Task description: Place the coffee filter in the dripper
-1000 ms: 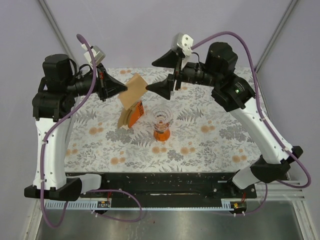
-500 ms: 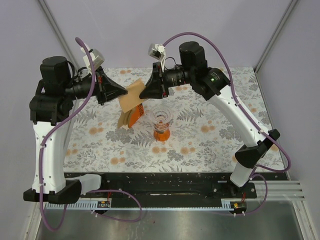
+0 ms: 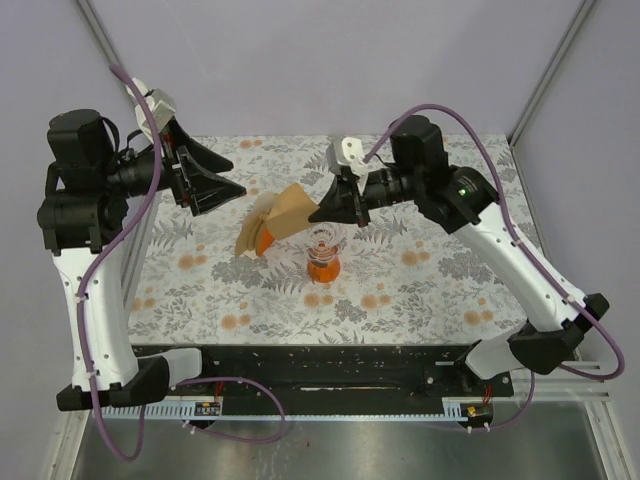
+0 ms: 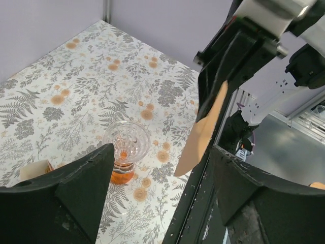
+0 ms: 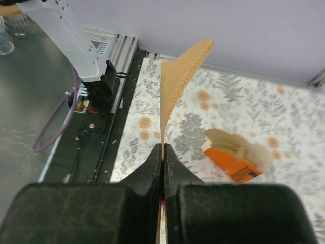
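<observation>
right gripper (image 3: 316,212): pinched tight on the one loose coffee filter (image 3: 290,209), held flat in the air just left of the dripper (image 3: 322,250), not in it | left gripper (image 3: 226,193): spread wide, holding nothing | floral table (image 3: 430,290): one upright dripper, one filter bundle in its orange holder (image 3: 254,238)

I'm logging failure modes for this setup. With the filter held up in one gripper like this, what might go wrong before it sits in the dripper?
1. The coffee filter is flat and pinched at one edge by the right gripper alone; the left gripper is open and off it. It may lie across the rim of the dripper instead of seating.
2. The dripper stands free on a narrow base, so a downward push may tip it.
</observation>
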